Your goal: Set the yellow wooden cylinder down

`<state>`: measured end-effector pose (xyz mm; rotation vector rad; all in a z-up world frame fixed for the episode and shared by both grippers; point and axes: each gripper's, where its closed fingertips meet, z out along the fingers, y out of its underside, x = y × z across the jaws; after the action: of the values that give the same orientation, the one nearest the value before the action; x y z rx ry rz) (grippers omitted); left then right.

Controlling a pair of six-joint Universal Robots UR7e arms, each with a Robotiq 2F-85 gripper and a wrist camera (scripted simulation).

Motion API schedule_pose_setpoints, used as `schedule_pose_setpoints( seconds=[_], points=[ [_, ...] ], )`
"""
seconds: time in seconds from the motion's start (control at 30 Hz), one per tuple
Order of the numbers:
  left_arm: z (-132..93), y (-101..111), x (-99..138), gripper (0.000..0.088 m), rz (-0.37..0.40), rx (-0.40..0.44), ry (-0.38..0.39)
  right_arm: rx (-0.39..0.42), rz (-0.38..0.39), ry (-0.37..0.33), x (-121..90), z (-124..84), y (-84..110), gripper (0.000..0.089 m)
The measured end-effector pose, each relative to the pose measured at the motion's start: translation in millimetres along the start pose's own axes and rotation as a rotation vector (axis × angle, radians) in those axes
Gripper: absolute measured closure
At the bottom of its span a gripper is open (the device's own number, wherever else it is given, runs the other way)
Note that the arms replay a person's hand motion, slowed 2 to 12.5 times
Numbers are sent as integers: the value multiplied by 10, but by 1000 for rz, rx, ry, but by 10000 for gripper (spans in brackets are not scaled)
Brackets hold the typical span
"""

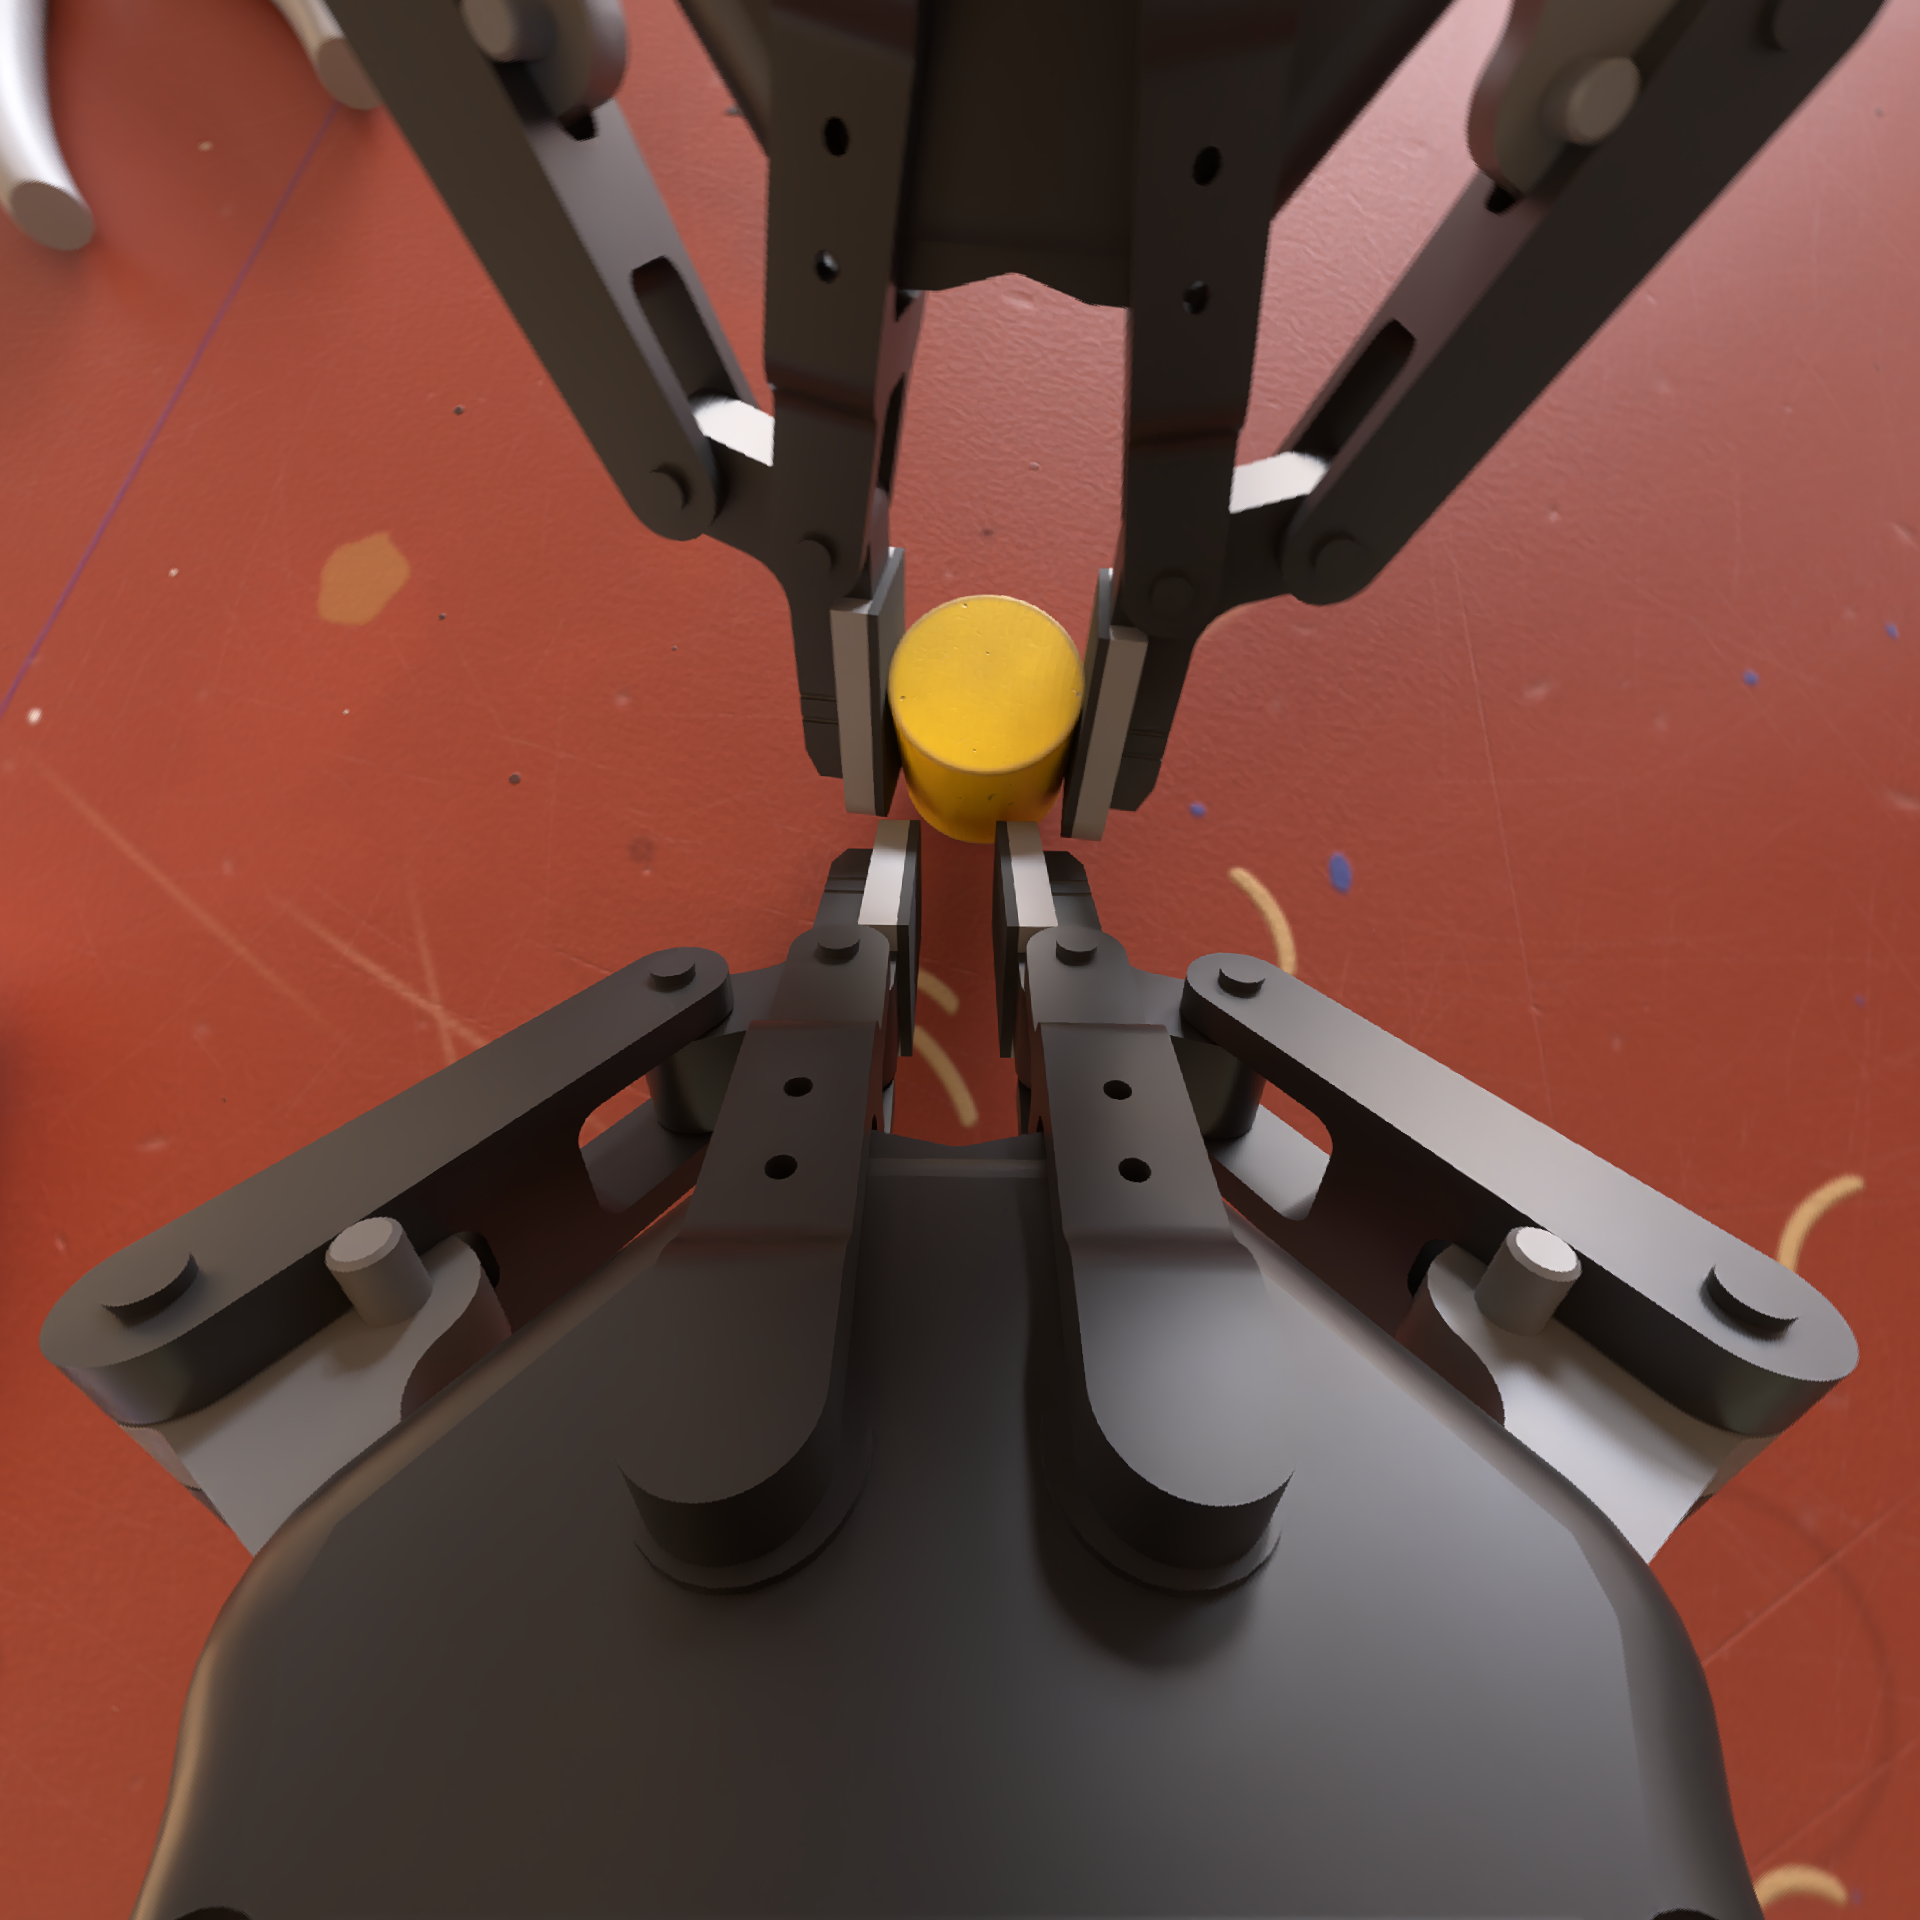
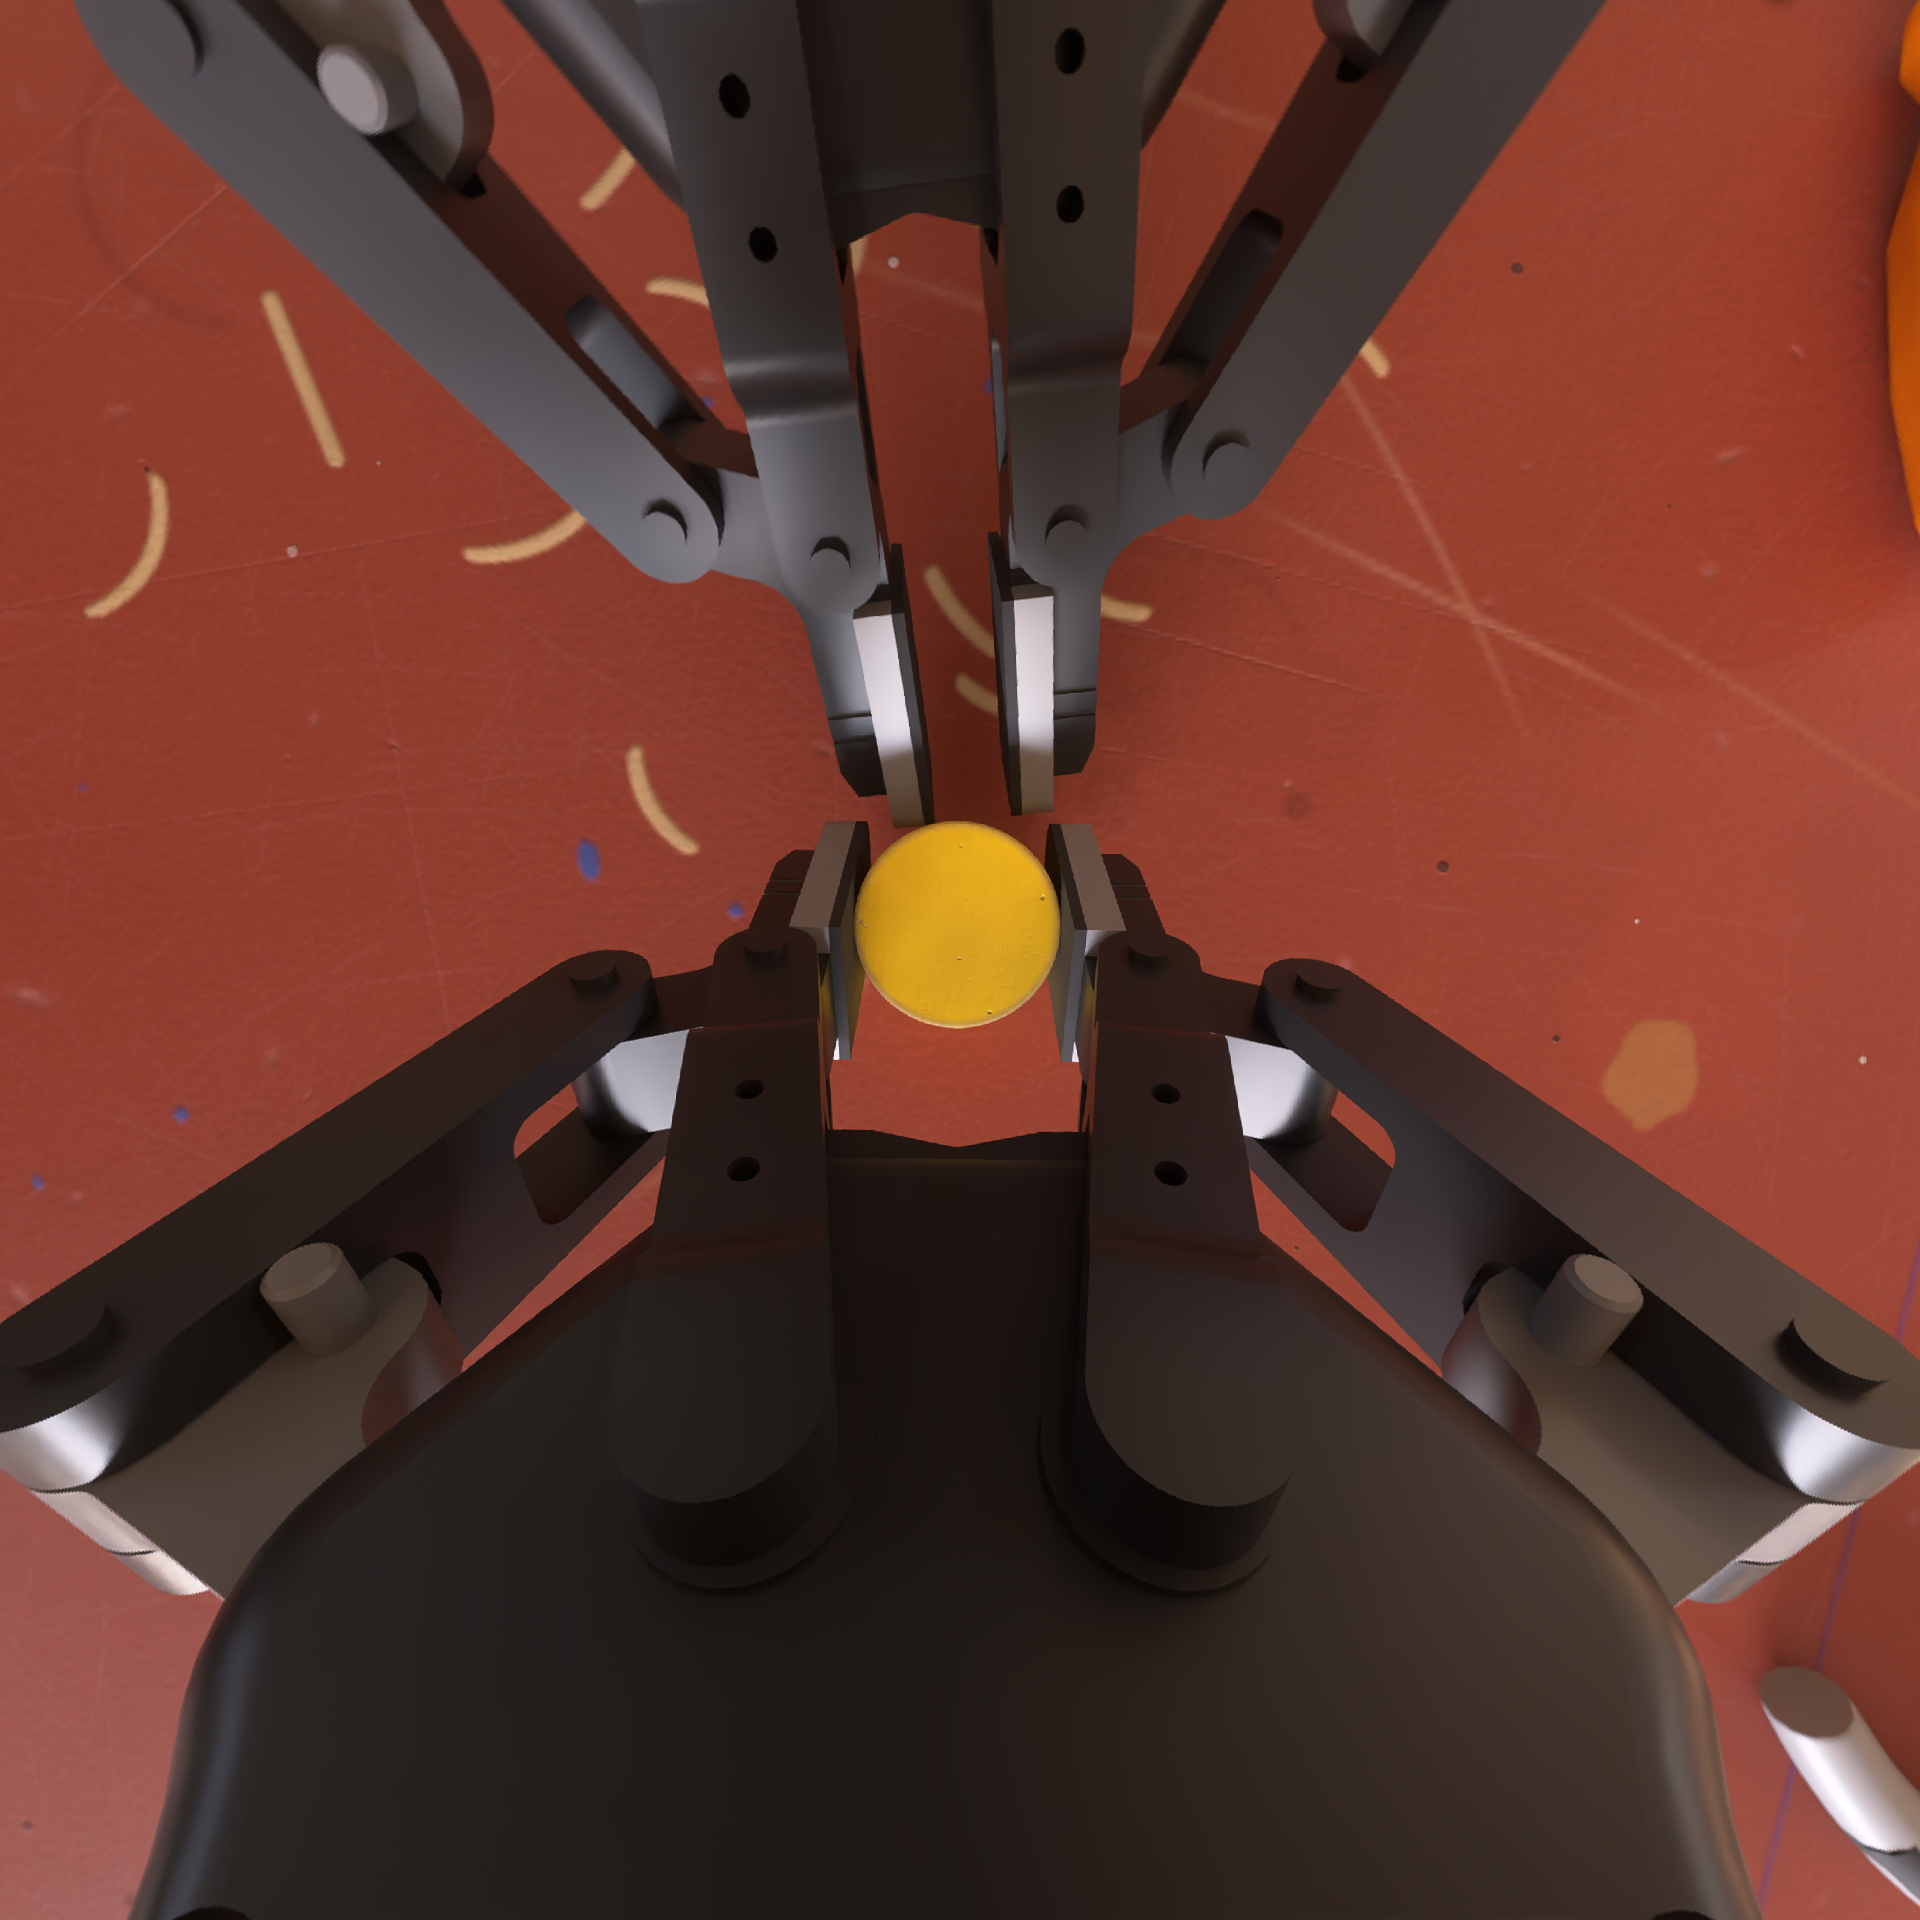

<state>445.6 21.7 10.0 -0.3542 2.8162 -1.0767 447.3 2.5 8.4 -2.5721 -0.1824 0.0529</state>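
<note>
The yellow wooden cylinder [image 2: 956, 925] is held between the pads of my right gripper [image 2: 956, 862], which is shut on its sides; its round end face points at the camera. It hangs above the red-brown table [image 2: 312, 935]. In the left wrist view the cylinder [image 1: 982, 707] sits in the right gripper [image 1: 977, 810], which reaches in from the top. My left gripper [image 1: 956, 873] is tip to tip with it, just short of the cylinder, nearly shut with a narrow gap and nothing in it. It also shows in the right wrist view [image 2: 968, 805].
The table [image 1: 312, 935] is scuffed and flecked with paint marks. A curved grey metal rod [image 1: 42, 156] lies at the top left of the left wrist view. An orange object [image 2: 1907, 260] and a grey rod [image 2: 1829, 1756] sit at the right edge of the right wrist view.
</note>
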Motion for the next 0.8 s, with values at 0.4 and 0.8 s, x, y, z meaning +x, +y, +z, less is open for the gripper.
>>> schedule_pose_setpoints(
  seconds=[0.4, 0.8],
  points=[
    [-12, -2, -83, 769, -70, -16, -202, -25, 82, 52, -9, -6, 11, 593],
    [-3, -5, -69, 807, -129, -64, -274, -20, 152, 79, -5, -9, 26, 593]
  ],
)
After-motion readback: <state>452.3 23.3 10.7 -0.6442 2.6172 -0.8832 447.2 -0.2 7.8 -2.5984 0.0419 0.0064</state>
